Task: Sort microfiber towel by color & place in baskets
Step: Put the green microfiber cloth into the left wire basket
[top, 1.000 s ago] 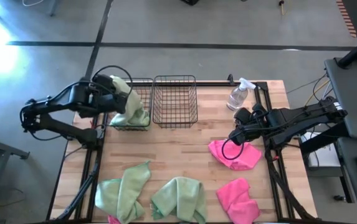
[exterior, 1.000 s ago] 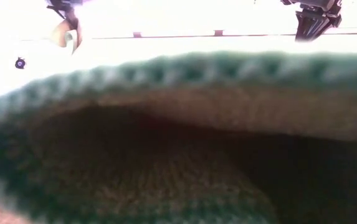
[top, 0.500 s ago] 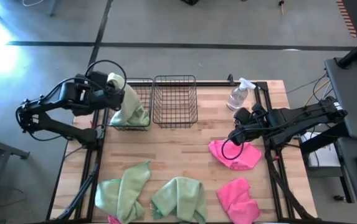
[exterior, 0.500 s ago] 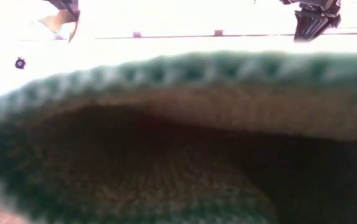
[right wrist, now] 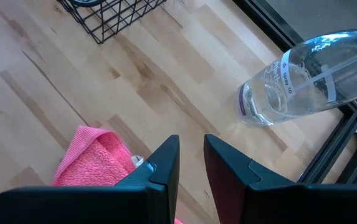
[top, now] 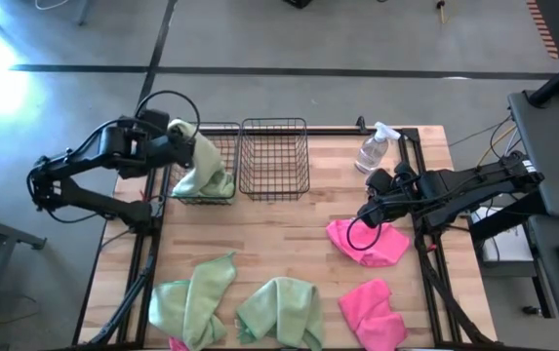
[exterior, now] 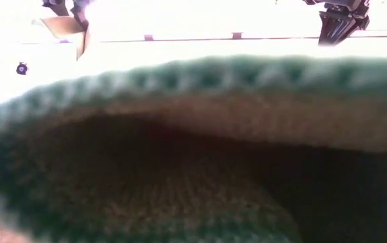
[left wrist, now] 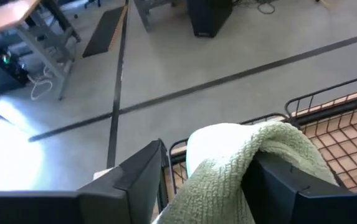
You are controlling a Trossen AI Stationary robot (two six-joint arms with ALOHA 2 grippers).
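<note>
A light green towel [top: 201, 168] hangs into the left black wire basket [top: 222, 136]. Its upper fold [left wrist: 228, 143] lies between the open fingers of my left gripper [top: 174, 144], which stands above that basket's left rim. The right basket [top: 274, 156] holds nothing. My right gripper [right wrist: 191, 146] hovers over the far edge of a pink towel [top: 369, 244], with a narrow gap between its fingers and nothing in it. Two more green towels [top: 193, 297] [top: 281, 310] and another pink towel [top: 372, 312] lie near the front edge. My left gripper has its fingers spread apart on either side of the green towel's upper fold [left wrist: 271, 140]. That fold drapes over one finger [left wrist: 290, 186] and stands clear of the other finger [left wrist: 134, 186]. The rest of the towel hangs down slack into the left basket.
A clear spray bottle [top: 375, 148] stands at the far right, just beyond my right gripper. A green towel [exterior: 179, 148] lies right in front of the low camera and blocks most of that view. Bare wood shows in the table's middle [top: 259, 224].
My left gripper has opened and let go of the green towel, and has hardly moved. The towel's top stays draped at the fingers, its lower part in the left basket.
</note>
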